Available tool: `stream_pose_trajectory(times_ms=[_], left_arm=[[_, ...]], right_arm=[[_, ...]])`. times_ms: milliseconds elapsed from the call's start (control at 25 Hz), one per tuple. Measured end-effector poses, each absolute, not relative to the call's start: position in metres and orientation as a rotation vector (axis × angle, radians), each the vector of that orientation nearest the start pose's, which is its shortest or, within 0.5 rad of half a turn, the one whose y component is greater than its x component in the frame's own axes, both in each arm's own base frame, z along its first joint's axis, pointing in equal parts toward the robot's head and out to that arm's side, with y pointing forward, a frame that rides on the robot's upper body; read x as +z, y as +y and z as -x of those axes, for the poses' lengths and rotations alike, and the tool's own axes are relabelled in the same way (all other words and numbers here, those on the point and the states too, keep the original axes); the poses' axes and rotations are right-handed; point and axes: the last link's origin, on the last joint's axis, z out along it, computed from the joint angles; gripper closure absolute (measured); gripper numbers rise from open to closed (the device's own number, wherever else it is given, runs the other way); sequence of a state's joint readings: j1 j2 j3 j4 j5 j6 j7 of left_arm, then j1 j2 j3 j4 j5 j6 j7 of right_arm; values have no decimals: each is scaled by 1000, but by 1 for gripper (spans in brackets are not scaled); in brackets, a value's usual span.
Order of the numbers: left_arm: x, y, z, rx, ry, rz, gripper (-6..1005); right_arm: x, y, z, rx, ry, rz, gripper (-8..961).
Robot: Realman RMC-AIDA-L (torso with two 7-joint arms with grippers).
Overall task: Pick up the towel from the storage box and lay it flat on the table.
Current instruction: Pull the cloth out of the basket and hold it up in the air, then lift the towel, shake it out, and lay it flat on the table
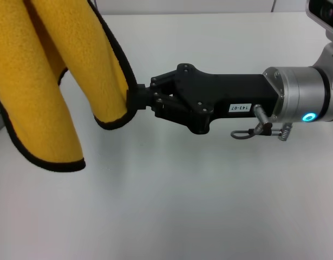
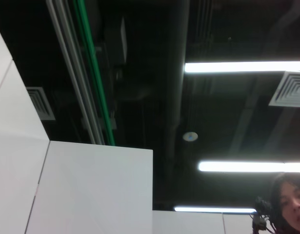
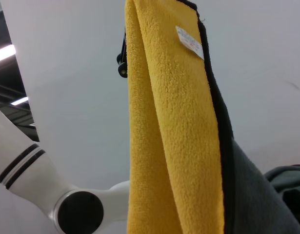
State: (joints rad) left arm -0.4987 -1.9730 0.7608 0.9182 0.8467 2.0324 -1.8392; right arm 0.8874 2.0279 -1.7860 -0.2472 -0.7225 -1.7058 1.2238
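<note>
You had a dark open ceiling (image 2: pixel 140 58) overhead, with a green pipe (image 2: pixel 93 68) running along it. Beside the pipe, two long strip lights (image 2: pixel 245 67) glowed, and a square air vent (image 2: pixel 289 88) sat just by the upper one. Below the ceiling stood white wall panels (image 2: pixel 91 190).

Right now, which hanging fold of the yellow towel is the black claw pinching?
The shorter fold of the towel, nearest the right gripper, pinched at its black edge; the longer fold hangs free.

"143-07" (upside down) on right tool (image 1: pixel 135 99) sticker
</note>
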Motion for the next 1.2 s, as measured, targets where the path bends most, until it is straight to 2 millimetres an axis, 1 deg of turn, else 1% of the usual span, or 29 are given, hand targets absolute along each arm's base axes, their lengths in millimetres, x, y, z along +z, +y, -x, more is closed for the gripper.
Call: stream_pose_trajectory(times_ms=[120,240,320,440,560,600,640,680,720,800,840,880,960,1040,1200], left_arm=[[181,296,159,-2068,-53,2337,967],[175,295,167,-2020,-75,2336,940],[170,293,172,-1972,-82,2346,922],[157,288,185,-1879,-121,2367,896],[141,283,201,-1768,-158,2392,869],[141,283,201,-1768,-158,2392,860],[125,279,211,-1658,-153,2438,851],[120,277,214,-1625,-148,2455,842],[113,274,216,-1585,-140,2480,782],[96,267,221,-1510,-101,2539,662],[88,264,221,-1489,-80,2566,662],[77,260,222,-1461,-37,2599,662],[62,254,221,-1444,12,2625,663],[50,252,222,-1441,24,2629,663],[28,252,226,-1419,-9,2647,664]], right_arm=[[-54,327,-104,1534,324,3011,857],[-51,327,-106,1552,330,2979,947],[-47,329,-110,1576,324,2930,947],[-39,334,-114,1595,293,2849,947],[-23,347,-117,1569,255,2763,947],[-16,353,-119,1548,242,2729,947],[-9,359,-119,1532,224,2701,947],[-4,361,-119,1523,212,2684,947],[5,368,-118,1498,182,2652,947],[15,374,-115,1452,136,2626,947],[20,378,-112,1412,100,2617,947],[23,380,-109,1383,74,2612,947],[27,385,-102,1284,-2,2605,947],[28,388,-91,1171,-121,2602,947],[24,388,-71,1025,-301,2581,947]])
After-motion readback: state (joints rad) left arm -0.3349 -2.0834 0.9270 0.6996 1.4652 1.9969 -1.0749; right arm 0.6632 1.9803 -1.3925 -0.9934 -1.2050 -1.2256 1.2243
